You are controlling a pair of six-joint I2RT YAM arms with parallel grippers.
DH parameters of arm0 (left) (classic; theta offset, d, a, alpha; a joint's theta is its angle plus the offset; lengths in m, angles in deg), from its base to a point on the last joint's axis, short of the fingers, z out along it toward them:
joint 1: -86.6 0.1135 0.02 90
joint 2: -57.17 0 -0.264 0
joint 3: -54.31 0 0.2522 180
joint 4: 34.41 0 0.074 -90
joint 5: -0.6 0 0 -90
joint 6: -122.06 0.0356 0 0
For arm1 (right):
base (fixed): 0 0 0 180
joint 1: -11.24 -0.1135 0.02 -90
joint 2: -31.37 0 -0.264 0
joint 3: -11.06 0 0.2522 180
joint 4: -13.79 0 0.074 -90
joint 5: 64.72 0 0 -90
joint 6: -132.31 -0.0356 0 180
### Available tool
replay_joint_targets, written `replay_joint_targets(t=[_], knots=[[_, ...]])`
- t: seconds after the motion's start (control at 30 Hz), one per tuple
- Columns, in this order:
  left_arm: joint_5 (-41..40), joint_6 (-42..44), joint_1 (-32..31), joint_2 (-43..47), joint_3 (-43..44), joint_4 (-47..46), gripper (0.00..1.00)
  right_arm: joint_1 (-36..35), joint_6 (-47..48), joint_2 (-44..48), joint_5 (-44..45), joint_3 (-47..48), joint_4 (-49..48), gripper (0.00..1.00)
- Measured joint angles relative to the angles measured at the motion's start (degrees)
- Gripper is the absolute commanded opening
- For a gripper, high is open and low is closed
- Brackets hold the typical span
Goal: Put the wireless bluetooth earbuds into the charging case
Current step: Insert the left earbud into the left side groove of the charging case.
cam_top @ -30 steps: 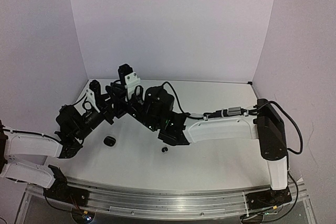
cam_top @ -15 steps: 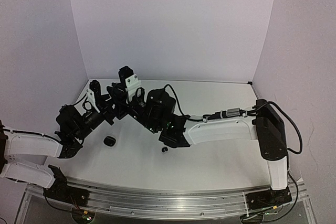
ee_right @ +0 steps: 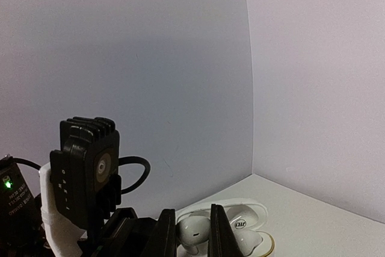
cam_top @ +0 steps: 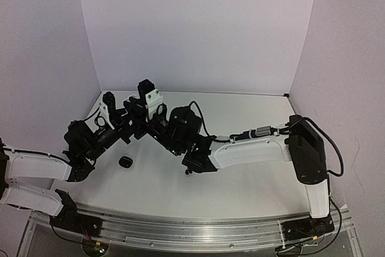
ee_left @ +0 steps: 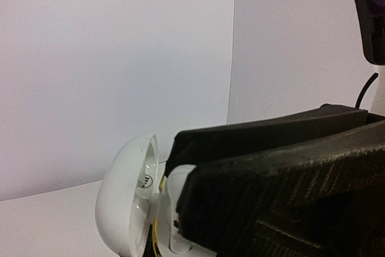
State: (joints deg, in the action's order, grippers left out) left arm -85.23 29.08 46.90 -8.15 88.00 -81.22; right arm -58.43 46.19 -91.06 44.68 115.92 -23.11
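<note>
Back-left of the worktop (cam_top: 252, 118): my left pincer (ee_left: 175, 182) is clamped on an open white case (ee_left: 123, 209), lid swung wide, while my right pincer (ee_right: 192, 233) pinches a white earbud (ee_right: 194, 228) right at the case's tray (seated or not, can't tell). Nearer the arm bases, a black case (cam_top: 125, 161) & black earbud (cam_top: 188, 171) lie apart.

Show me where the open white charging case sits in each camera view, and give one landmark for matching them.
Top external: it cannot be made out.
Left wrist: the white charging case is at the bottom, left of centre, lid open, beside the dark left fingers.
Right wrist: bottom, right of centre, open, just behind the white earbud.
Shared landmark: the vertical wall corner behind the case in both wrist views.
</note>
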Motion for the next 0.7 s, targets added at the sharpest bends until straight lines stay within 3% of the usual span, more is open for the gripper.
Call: replay_joint_targets(t=[0.3,0.7], knots=[[0.2,0.1,-0.1,0.0,0.0,1.5,0.0,0.0,1.1,0.0,0.2,-1.3,-1.2,0.21],[-0.8,0.1,0.4,0.0,0.0,1.5,0.0,0.0,3.7,0.0,1.6,-1.7,-0.5,0.29]])
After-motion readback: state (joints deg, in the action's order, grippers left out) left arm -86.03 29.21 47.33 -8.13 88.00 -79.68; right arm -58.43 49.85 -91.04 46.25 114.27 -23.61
